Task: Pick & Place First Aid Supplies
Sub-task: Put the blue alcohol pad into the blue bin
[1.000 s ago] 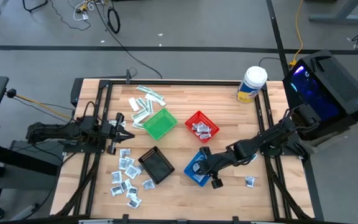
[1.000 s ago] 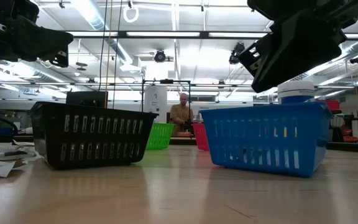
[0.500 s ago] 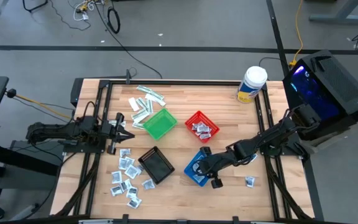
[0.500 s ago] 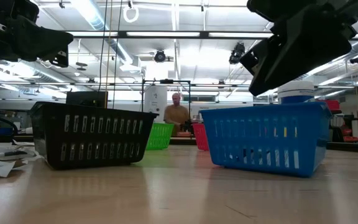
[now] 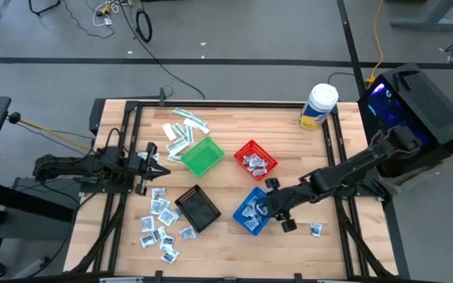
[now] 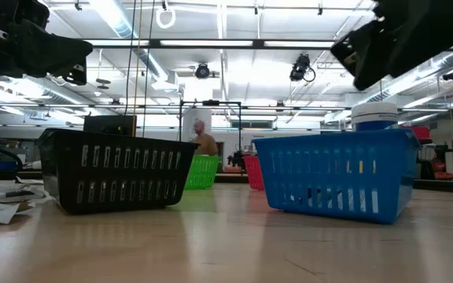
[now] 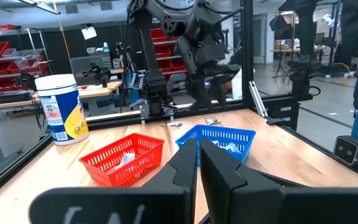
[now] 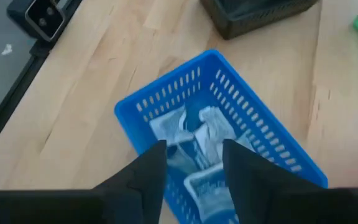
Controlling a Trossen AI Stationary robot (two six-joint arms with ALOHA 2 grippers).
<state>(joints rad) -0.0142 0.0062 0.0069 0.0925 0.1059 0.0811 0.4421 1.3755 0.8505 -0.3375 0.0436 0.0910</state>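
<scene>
The blue basket [image 5: 249, 212] stands near the table's middle front and holds white-and-blue packets [image 8: 197, 134]. My right gripper [image 8: 194, 163] hangs open above the basket's right end [image 5: 263, 206], with nothing between its fingers; it shows as a dark shape [image 6: 403, 39] in the low view. More packets [image 5: 160, 223] lie flat on the table at the front left. Narrow strips [image 5: 183, 127] lie at the far left. One packet [image 5: 316, 229] lies alone at the front right. My left gripper [image 5: 154, 161] waits shut and level at the table's left edge [image 7: 197, 163].
A black basket [image 5: 199, 208] stands left of the blue one. A green basket [image 5: 201, 156] and a red basket [image 5: 255, 159] with packets stand farther back. A white-lidded tub [image 5: 318, 106] stands at the far right corner. Bare wood lies along the front edge [image 5: 234, 255].
My right gripper has risen from low over the blue basket and drawn back toward the table's right edge. The packets in the basket now show in the high view. My left arm has kept still.
</scene>
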